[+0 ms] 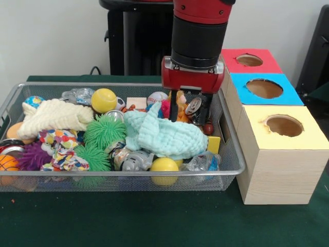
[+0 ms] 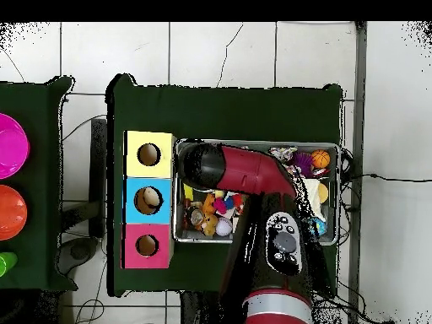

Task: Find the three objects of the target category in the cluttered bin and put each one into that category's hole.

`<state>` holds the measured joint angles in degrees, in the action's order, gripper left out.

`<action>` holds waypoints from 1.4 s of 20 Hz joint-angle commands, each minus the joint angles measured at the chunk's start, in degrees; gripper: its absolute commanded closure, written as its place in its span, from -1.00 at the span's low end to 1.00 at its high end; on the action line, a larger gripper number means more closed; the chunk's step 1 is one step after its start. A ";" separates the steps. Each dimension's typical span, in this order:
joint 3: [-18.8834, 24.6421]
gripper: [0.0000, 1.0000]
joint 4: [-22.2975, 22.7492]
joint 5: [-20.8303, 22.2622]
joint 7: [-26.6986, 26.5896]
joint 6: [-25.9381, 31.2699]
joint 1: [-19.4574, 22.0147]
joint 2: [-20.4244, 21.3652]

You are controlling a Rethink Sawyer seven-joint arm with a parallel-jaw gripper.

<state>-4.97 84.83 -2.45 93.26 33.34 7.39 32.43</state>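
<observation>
Near rim of the cluttered bin [image 1: 123,180]: one crushed clear bottle [image 1: 201,162], near-right corner. Farther back, the end effector [image 1: 189,110] hangs over a crushed can; its fingers are spread. Bottle lies nearward of it. Blue-topped hole [image 1: 264,88] on the right, middle of the three.

The silver mesh bin [image 1: 226,154] sits left of the boxes; a crushed clear bottle [image 1: 201,162] lies in its near right corner. The blue-topped hole [image 1: 264,88] has something pale inside.
</observation>
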 commanded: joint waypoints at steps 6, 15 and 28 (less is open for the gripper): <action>-2.82 -1.00 2.97 -8.62 24.96 -4.54 -2.03 -5.48; -2.64 -1.00 4.40 -9.02 25.85 -9.08 -1.08 -7.61; 0.63 -1.00 3.93 -10.24 24.97 -17.05 0.91 -13.36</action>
<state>-8.47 85.53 -9.93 105.25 19.47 6.70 24.32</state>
